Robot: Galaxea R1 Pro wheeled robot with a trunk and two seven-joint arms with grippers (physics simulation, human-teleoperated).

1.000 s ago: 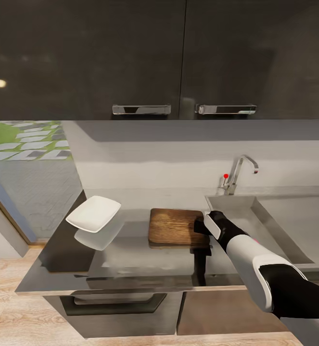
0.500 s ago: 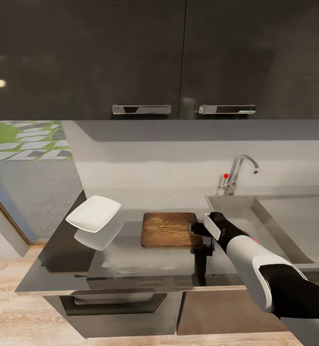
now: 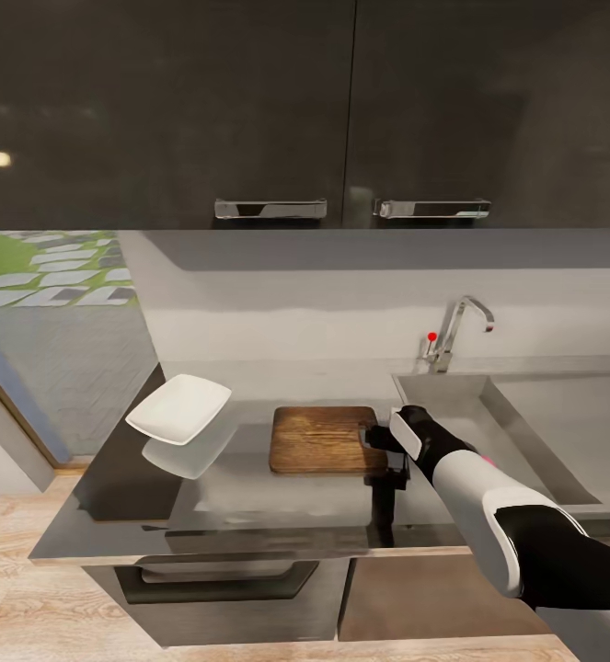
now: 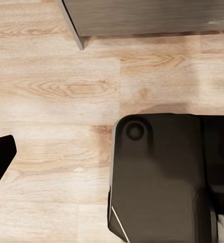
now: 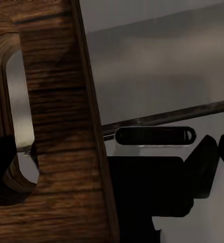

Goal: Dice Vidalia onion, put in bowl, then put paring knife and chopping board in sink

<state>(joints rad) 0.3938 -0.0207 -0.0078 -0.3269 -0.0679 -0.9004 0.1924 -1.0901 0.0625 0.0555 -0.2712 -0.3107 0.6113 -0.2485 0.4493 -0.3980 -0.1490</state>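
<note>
- Where the countertop (image 3: 249, 501) meets the sink (image 3: 525, 432), the right gripper (image 3: 378, 436) sits at the chopping board's (image 3: 323, 439) sink-side end; whether its fingers are spread, pressed together or pinching the board cannot be told from the head view.
- Right wrist view: the board's (image 5: 51, 131) slotted end is very close, its oval handle slot (image 5: 18, 109) showing grey counter through it; a dark finger shape overlaps the board at the slot end. Grip unclear there too.
- Board lies flat on the countertop, just beside the sink's left rim, roughly midway between front edge and backsplash (image 3: 341, 313).
- The bowl (image 3: 178, 407) rests near the countertop's left end, well apart from the board, tilted toward the camera, its reflection in the glossy surface below it.
- Chrome tap (image 3: 456, 331) with red-tipped lever stands at the sink's back rim.
- Basin interior, as far as visible, shows bare grey steel but for a small pinkish-red bit of something at the right arm's upper edge; part is hidden behind the right arm.
- Dark upper cabinets (image 3: 341, 110) with two chrome bar handles above.
- Left wrist view: light wood floor (image 4: 61, 101), a dark cabinet base (image 4: 142, 15) and a dark part of the robot's body (image 4: 162, 177); a dark fingertip (image 4: 0, 152) at the picture's edge, left claw state cannot be told.
</note>
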